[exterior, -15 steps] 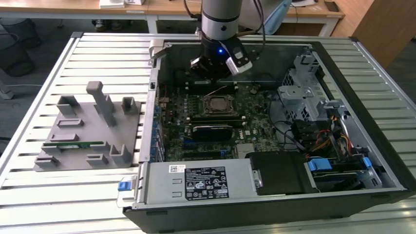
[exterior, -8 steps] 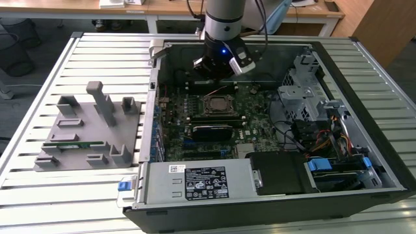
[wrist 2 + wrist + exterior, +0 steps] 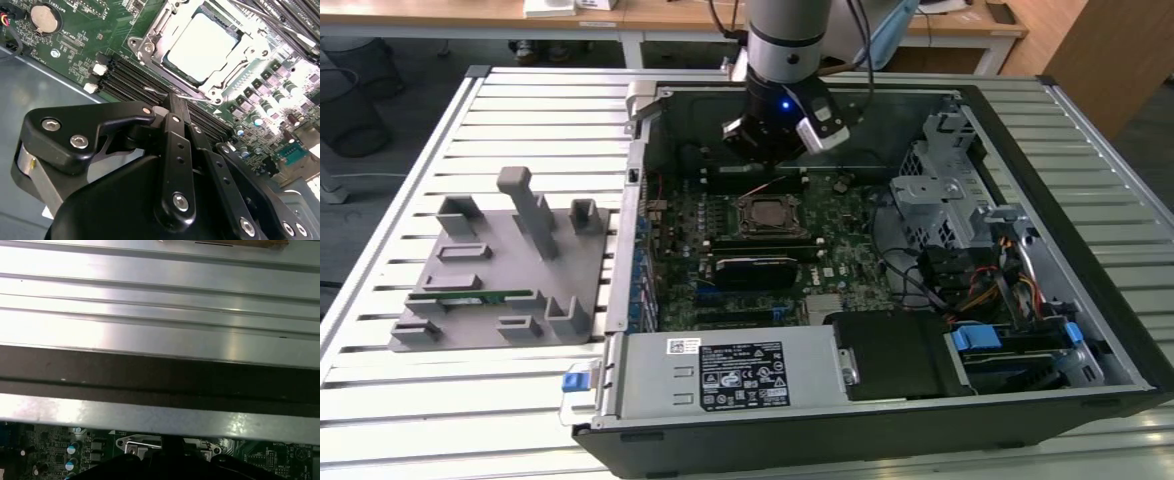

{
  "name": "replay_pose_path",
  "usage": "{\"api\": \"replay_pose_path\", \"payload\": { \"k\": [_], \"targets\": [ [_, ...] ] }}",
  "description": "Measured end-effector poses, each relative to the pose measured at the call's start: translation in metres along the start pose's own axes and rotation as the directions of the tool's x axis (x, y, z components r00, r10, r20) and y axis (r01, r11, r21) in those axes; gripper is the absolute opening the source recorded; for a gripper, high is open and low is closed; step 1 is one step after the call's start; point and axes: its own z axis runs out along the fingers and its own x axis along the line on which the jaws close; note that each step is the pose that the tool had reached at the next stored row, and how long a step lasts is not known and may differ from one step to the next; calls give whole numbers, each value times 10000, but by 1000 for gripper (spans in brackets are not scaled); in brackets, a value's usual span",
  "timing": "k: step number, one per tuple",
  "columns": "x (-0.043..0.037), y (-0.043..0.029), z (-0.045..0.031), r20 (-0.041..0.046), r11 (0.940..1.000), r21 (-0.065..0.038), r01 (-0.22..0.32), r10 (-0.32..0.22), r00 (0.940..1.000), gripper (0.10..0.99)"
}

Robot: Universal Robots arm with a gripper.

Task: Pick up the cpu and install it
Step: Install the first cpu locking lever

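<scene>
The cpu (image 3: pixel 206 46), a flat square chip with a silvery top, lies in the motherboard socket (image 3: pixel 150 47) inside the open computer case, with the metal socket frame around it. In the exterior view the socket (image 3: pixel 767 213) is at the middle of the green motherboard. My gripper (image 3: pixel 770 163) hangs over the board just behind the socket, toward the case's far wall. In the second wrist view its black fingertips (image 3: pixel 175 102) are pressed together with nothing between them, a short way off the socket's edge, above the memory slots (image 3: pixel 130 85).
The case walls (image 3: pixel 640 150) ring the board. A black block (image 3: pixel 750 268) sits in front of the socket, a power supply (image 3: pixel 720 375) at the near side, and a drive cage (image 3: pixel 941 180) and cables at the exterior view's right. A grey fixture (image 3: pixel 500 270) holding a green memory stick (image 3: pixel 474 297) stands on the slatted table.
</scene>
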Motion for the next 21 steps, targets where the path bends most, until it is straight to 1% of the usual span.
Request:
{"api": "replay_pose_path", "payload": {
  "k": [9, 21],
  "targets": [
    [-47, 23, 30, 0, 10000, -1, 0, 0, 10000, 106],
    [-93, 15, 76, 0, 10000, 0, 0, 0, 10000, 106]
  ]
}}
